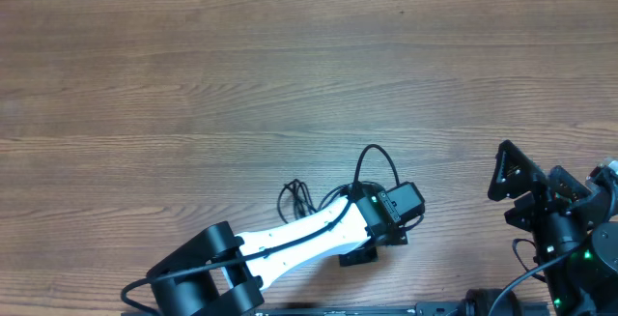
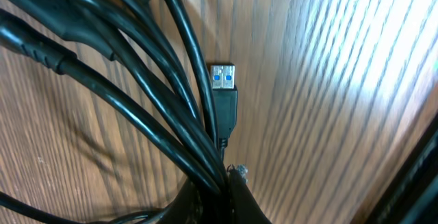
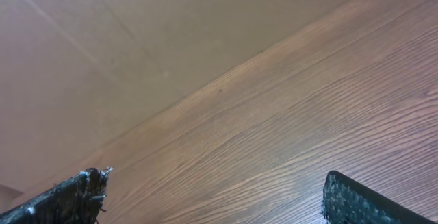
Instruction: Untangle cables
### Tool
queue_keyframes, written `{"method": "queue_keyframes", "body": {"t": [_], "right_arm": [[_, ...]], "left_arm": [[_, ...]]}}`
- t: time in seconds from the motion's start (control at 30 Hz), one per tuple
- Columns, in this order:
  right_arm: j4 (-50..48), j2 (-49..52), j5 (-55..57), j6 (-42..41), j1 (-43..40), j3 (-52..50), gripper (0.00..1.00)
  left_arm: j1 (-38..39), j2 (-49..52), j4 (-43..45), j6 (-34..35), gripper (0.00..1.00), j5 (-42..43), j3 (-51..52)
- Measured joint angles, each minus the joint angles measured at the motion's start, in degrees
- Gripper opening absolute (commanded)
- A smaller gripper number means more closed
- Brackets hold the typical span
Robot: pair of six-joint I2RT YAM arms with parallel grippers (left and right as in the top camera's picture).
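Near the six o'clock edge of the table (image 1: 193, 84), your left gripper (image 2: 220, 190) is closed tight on the cables (image 1: 299, 198), which lie bunched together; one plug (image 2: 222, 77) pokes out. I judge the untangling hardly begun. Your right gripper (image 3: 219, 207), at four o'clock, stands wide open and empty. No container is visible.

Overhead straight down; wrist cams close, table (image 1: 193, 84) shared.

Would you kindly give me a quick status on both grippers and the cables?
Left gripper shut on cables, strands bunched at the grip. Right gripper open, empty, clear of them. USB plug loose on table; nothing in the way.
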State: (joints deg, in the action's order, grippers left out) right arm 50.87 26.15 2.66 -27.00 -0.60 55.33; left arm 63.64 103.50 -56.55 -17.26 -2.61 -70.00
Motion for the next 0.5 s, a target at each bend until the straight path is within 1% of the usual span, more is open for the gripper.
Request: {"method": "queue_keyframes", "body": {"t": [0.07, 0.2, 0.37, 0.5], "right_arm": [[-0.09, 0.00, 0.57, -0.02, 0.00, 0.00, 1.00], [-0.09, 0.46, 0.79, -0.02, 0.00, 0.00, 1.00], [-0.07, 4.17, 0.79, -0.04, 0.00, 0.00, 1.00], [-0.04, 6.47, -0.13, -0.20, 0.00, 0.00, 1.00]], "left_arm": [[-0.33, -0.66, -1.57, -0.72, 0.04, 0.02, 0.00], [-0.37, -3.98, -1.99, -1.57, 0.04, 0.00, 0.00], [-0.37, -9.86, -2.14, -2.47, 0.04, -0.33, 0.00], [-1.22, -17.07, -2.16, -2.84, 0.04, -2.93, 0.02]]}}
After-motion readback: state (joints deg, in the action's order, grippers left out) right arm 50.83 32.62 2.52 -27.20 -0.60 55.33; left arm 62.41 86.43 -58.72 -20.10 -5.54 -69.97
